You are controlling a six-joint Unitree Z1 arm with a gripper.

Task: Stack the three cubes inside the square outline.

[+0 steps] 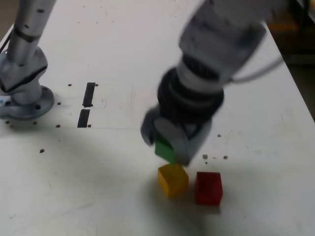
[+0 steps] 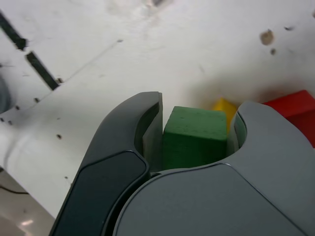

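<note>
A Unitree Z1 arm's gripper clamps the green cube between its two grey jaws, the block seated squarely in the gap with a jaw pressed against each side in the wrist view. In the exterior view the green cube sits at the gripper's tip, just above and beside the yellow cube, which rests on the white table; the green block is held clear of the tabletop. The red cube stands just beside the yellow one, on the exterior view's right, a narrow gap between them. Two short black bars are marked on the table well apart from the cubes, toward the exterior view's left, near the arm's round metal base. Small dark specks dot the table's surface. The arm itself is blurred.
</note>
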